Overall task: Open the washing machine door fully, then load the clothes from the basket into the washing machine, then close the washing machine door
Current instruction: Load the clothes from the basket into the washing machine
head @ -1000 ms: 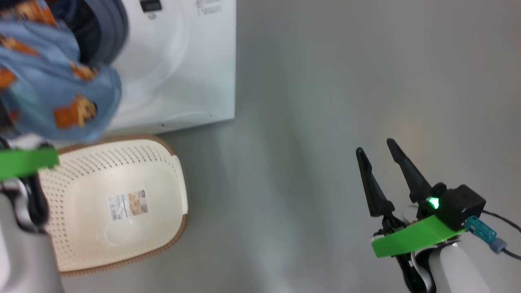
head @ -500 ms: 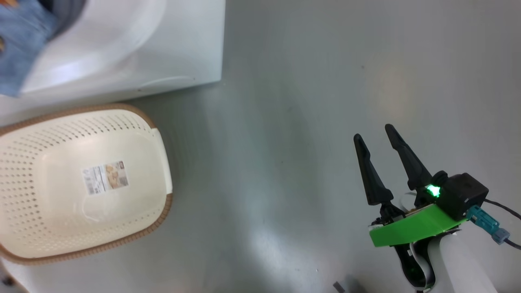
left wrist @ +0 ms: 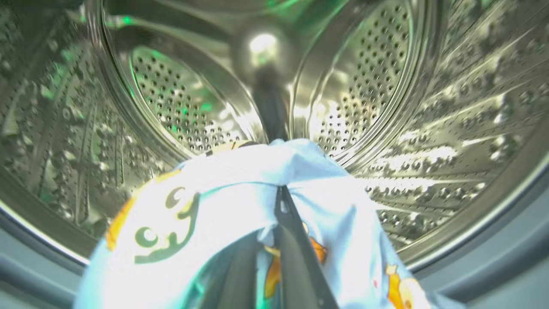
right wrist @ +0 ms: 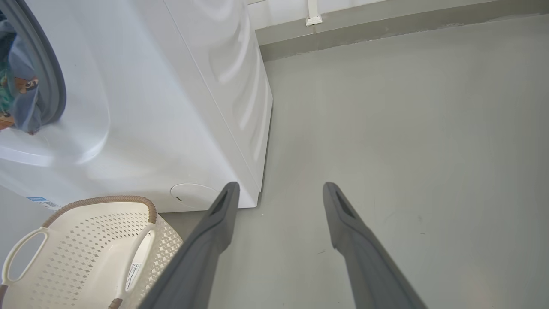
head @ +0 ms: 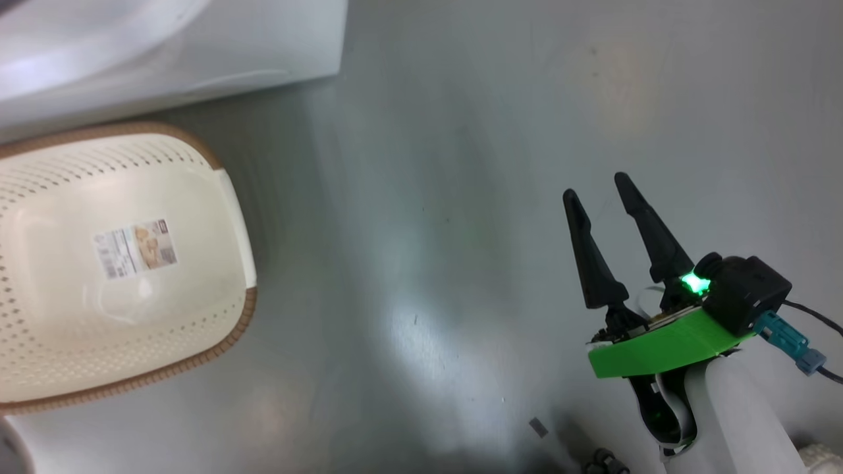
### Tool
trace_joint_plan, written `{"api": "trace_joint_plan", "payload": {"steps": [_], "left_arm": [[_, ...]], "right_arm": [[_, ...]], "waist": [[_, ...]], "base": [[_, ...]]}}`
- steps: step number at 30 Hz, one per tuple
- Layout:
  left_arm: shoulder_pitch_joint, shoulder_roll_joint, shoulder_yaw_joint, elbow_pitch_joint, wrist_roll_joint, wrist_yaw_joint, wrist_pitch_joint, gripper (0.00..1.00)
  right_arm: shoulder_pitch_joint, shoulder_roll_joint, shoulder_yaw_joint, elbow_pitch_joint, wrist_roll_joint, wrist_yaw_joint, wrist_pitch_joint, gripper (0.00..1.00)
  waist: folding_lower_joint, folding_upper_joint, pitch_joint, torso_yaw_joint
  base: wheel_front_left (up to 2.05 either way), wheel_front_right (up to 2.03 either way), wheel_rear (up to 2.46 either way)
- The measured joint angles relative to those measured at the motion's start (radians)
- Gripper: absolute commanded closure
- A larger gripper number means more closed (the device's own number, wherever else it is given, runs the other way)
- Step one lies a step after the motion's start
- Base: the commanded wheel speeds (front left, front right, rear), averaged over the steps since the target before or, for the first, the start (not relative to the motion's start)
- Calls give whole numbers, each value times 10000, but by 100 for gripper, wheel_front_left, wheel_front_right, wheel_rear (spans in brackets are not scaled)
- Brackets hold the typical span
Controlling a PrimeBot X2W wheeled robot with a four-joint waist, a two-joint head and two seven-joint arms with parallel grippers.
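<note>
- Cream plastic with nothing in it: in the head view the basket [head: 249, 309] lies on the grey floor [head: 428, 230] just in front of the washer [head: 197, 46]. Only a label shows on its bottom, so I judge this to be the last load.
- In the same view the right gripper [head: 596, 185] hangs well apart from both, its fingers spread wide and empty. It is best left there, out of the left arm's path.
- In the left wrist view the left gripper [left wrist: 281, 201] is pinched tight on the clothes [left wrist: 223, 189], with the blue printed cloth bunched over its fingers. It points into the steel drum [left wrist: 180, 98], and the bundle sits near the mouth with the back wall beyond it.
- To do this well, push deeper before letting go and lower toward the drum's bottom. Then part the fingers fully so the cloth drops instead of clinging.
- Pull back straight along the fingers, since a sideways exit may drag a fold out.
- In the right wrist view blue cloth shows at the washer's opening, against the grey gasket [right wrist: 51, 73]. Whether a hem hangs over the lip I cannot tell. Anything left across it would likely jam the door, so check before closing.
- That view also has the right fingers [right wrist: 214, 231] parted over the floor, with the basket at lower left.
</note>
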Motion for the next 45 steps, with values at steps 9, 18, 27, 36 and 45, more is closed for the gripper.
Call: {"api": "trace_joint_plan", "payload": {"steps": [9,18,27,36,45], "left_arm": [[-1832,708,-491,1195,-493,-81,767,100],[-2894,1494,-1505,1360,-1914,-82,1705,100],[-3652,2679,-3233,142,-2673,-82,362,100],[-4019,3333,-3434,-1271,-2510,-82,-15,100],[-3496,3241,-2775,-1453,-2232,-82,-27,100]], "right_arm": [[-48,58,134,0,92,0,0,0],[-578,125,499,48,357,0,0,0],[-826,157,842,104,725,0,0,0],[-930,161,968,184,984,0,0,0],[-1094,173,1030,318,1053,0,0,0]], "waist": [[0,0,723,-94],[0,0,1521,-297],[0,0,1926,-627],[0,0,2059,-806],[0,0,2008,-810]], "base": [[0,0,0],[0,0,0],[0,0,0],[0,0,0],[0,0,0]]}}
